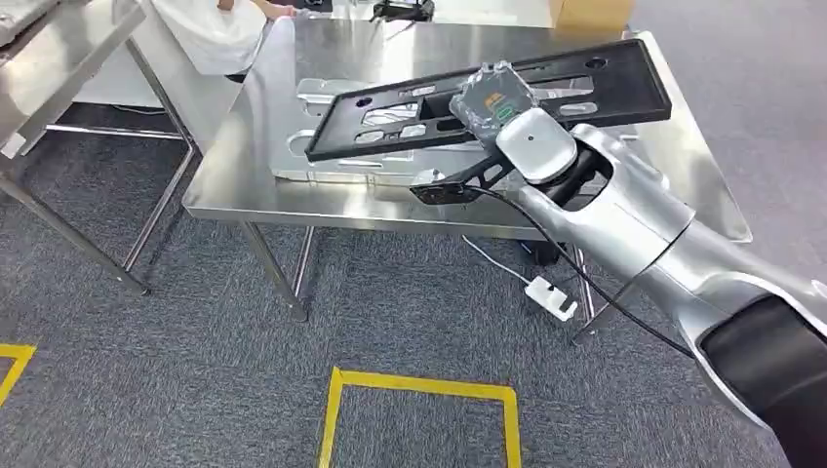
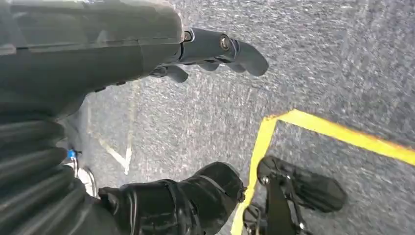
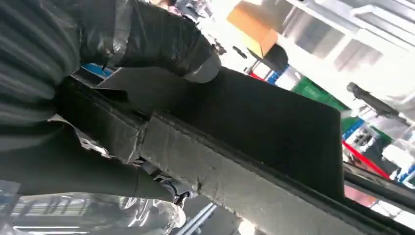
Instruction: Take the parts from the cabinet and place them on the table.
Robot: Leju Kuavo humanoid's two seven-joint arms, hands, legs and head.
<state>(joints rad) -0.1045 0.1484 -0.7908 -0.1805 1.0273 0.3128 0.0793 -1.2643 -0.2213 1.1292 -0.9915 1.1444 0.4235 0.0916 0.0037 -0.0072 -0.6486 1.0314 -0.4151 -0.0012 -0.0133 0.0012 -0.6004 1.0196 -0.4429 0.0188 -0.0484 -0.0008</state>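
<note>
A long flat black panel (image 1: 410,112) with slots cut in it hangs tilted just above the steel table (image 1: 283,68), held by my right hand (image 1: 492,102) near the panel's right half. Under it, flat on the tabletop, lies a silver metal plate (image 1: 322,161) of similar shape. The right wrist view has the panel's thick edge (image 3: 274,122) running across the picture, with my taped thumb (image 3: 161,34) pressed on its face. My left hand (image 2: 215,54) hangs over the grey carpet, fingers stretched out and holding nothing.
A person in white (image 1: 210,34) stands at the table's far left corner. A second steel frame (image 1: 59,58) sits to the left and a cardboard box (image 1: 590,12) at the back. Yellow tape (image 1: 419,385) marks the carpet; a white plug (image 1: 551,297) lies under the table.
</note>
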